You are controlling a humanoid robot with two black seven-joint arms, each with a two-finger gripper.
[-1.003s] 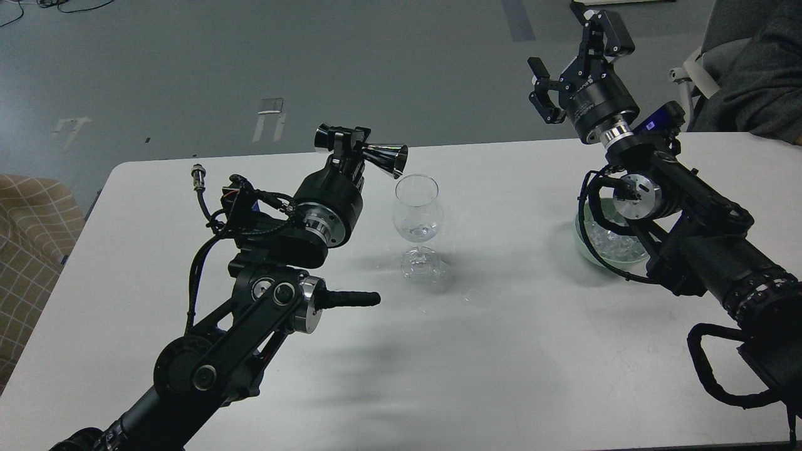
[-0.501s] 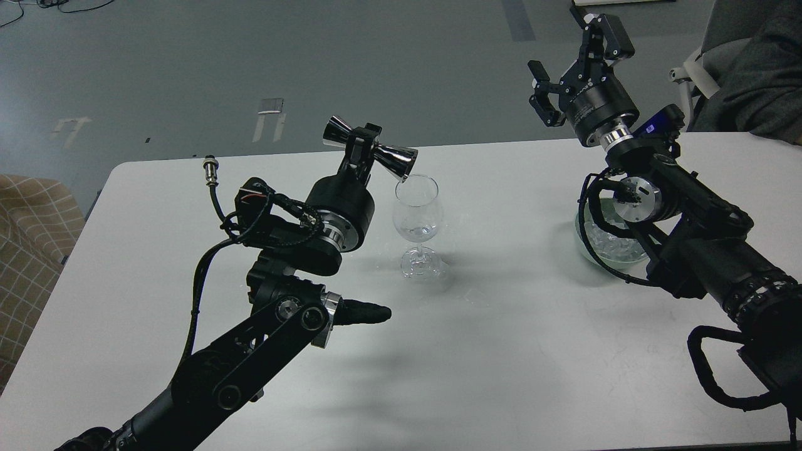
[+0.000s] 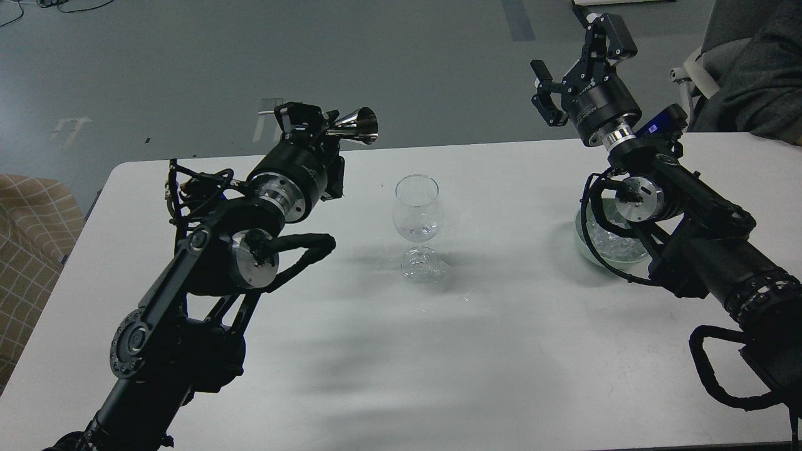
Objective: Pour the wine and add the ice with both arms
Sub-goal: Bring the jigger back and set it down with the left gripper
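Note:
A clear wineglass (image 3: 417,216) stands upright mid-table with a little clear liquid in its bowl. My left gripper (image 3: 322,125) is shut on a silver double-cone jigger (image 3: 356,124), held on its side up and to the left of the glass, apart from it. My right gripper (image 3: 573,59) is open and empty, raised high above the table's far right. Below my right arm a pale green glass bowl (image 3: 586,247) holds several small clear ice cubes (image 3: 611,244), partly hidden by the arm.
The white table (image 3: 501,351) has a rounded far-left corner. A tan chequered seat (image 3: 28,244) is off the left edge. A person in dark clothes (image 3: 761,75) sits beyond the far right corner.
My left arm has swung left and back, carrying the jigger away from the wineglass rim and turning its wrist. The right gripper has barely moved.

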